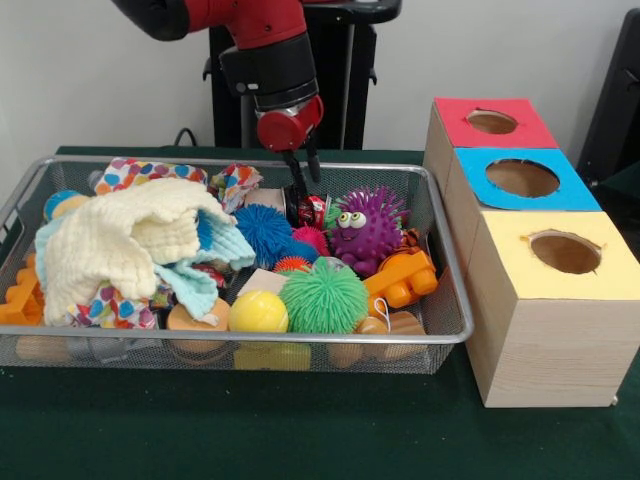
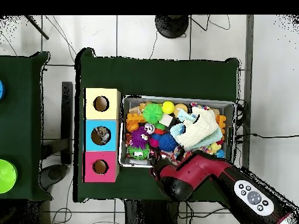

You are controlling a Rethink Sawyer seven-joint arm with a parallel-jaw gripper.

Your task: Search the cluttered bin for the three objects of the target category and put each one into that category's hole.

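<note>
My gripper (image 1: 305, 190) hangs low at the back of the wire bin (image 1: 455, 300), open, its tips just above a small red and black toy (image 1: 314, 211). Close around it lie a blue spiky ball (image 1: 265, 230), a pink spiky ball (image 1: 311, 238) and a purple spiky monster with eyes (image 1: 368, 228). Nearer the front are a green spiky ball (image 1: 323, 297), a yellow ball (image 1: 258, 312) and an orange plastic toy (image 1: 401, 278). In the overhead view the arm (image 2: 193, 172) covers the gripper at the bin's lower edge (image 2: 175, 165).
A cream cloth (image 1: 130, 240) and patterned fabric cover the bin's left half. Right of the bin stand three wooden boxes with holes: red (image 1: 491, 122), blue (image 1: 522, 178), yellow (image 1: 565, 252). From above, something grey shows inside the blue box's hole (image 2: 100, 135).
</note>
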